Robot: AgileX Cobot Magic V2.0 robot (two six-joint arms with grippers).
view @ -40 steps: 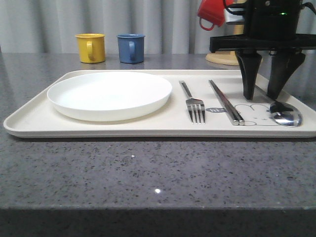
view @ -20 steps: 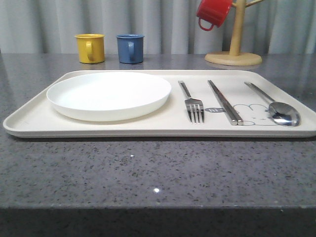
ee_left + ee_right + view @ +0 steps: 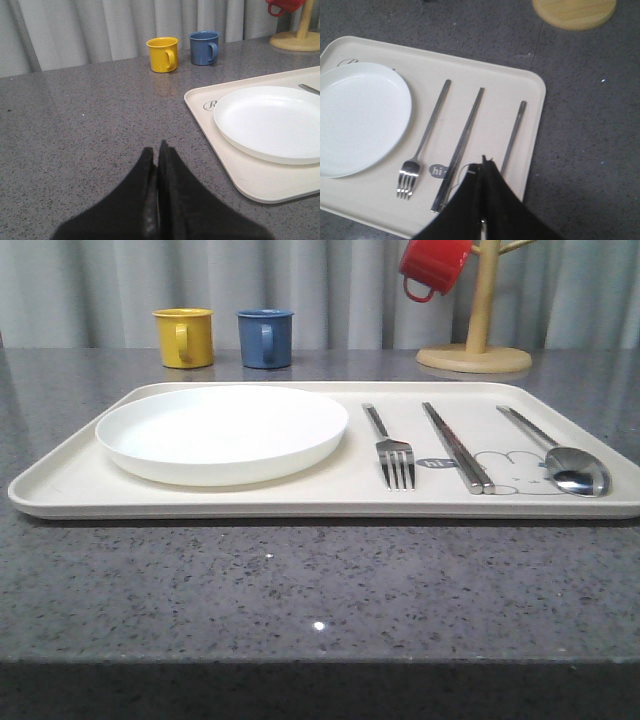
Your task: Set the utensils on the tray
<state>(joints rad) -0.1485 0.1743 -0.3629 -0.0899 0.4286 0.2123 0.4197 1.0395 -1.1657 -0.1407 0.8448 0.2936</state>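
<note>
Your fork (image 3: 395, 452), chopsticks (image 3: 456, 445) and spoon (image 3: 560, 455) lie lengthwise, side by side on the tray (image 3: 300, 495) beside the plate (image 3: 222, 432), nearer your right gripper (image 3: 482, 165) above; both jaws are closed, empty.

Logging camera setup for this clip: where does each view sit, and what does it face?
Front: low at the table edge, facing forward over the tray; none of the robot's body here.
Left wrist: left of the tray, facing the yellow mug; shut left claw.
Right wrist: above, looking down on the fork; shut right claw.
All share the white plate.
</note>
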